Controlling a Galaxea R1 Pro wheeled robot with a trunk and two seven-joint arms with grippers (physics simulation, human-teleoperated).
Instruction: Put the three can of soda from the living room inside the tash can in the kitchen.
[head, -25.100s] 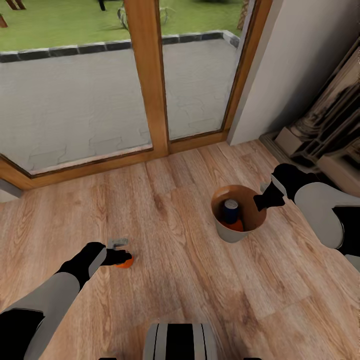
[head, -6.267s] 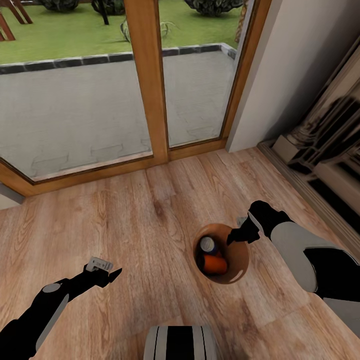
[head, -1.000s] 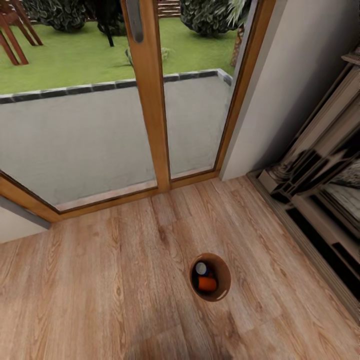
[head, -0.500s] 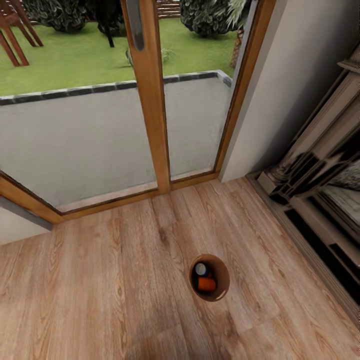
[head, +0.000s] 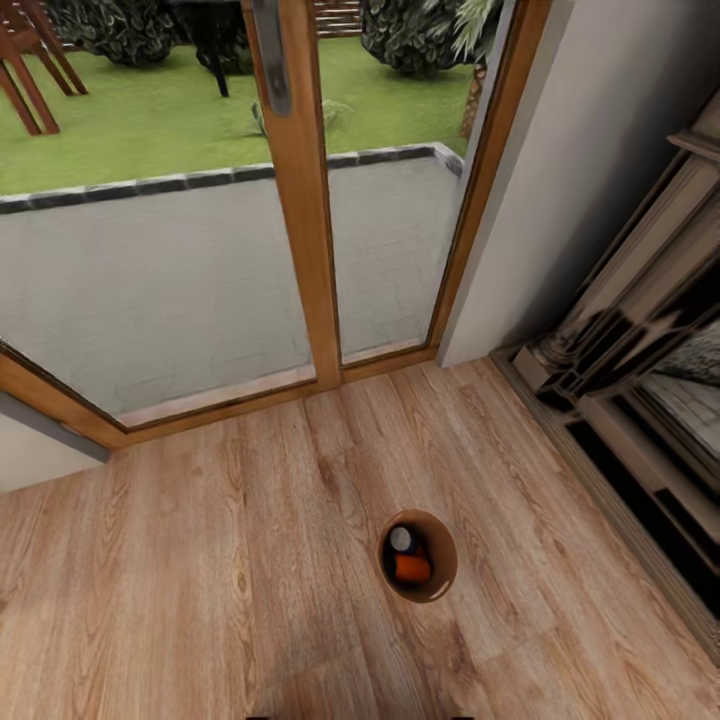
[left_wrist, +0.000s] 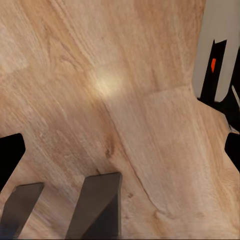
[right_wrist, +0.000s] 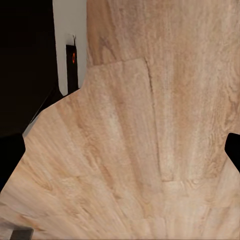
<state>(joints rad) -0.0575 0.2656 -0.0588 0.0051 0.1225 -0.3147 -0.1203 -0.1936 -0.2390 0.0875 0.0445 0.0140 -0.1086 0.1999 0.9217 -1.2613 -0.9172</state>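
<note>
**Brown-lined bin stands loaded on the wood floor**

Wood-toned on its inside and rim, the small round tapered bin (head: 418, 556) stands upright on the pale plank floor (head: 200, 560) in the lower middle of the head view, well apart from the timber-framed glass door (head: 300, 200) at the top and the dark shelving unit (head: 640, 400) at the right edge. Inside it a small blue drink can with a silver top (head: 401, 541) stands on end, and just beside it a small orange can (head: 412, 568) lies on its side. A third can cannot be made out, so whether all three are in is uncertain. The cans likely lie this way because they were dropped in from above rather than set down.

The left wrist view looks down on bare planks, with two black fingers (left_wrist: 97, 205) of the left claw (left_wrist: 60, 207) at the left and right edges of that frame. They stand apart with nothing between them, so the claw reads as released. In the right wrist view there is floor and part of the robot's own body in the upper left, and the right claw likewise reads as released.

Neither wrist view takes in the bin, so I judge both claws are well clear of it, and the task looks at or near its end.
</note>
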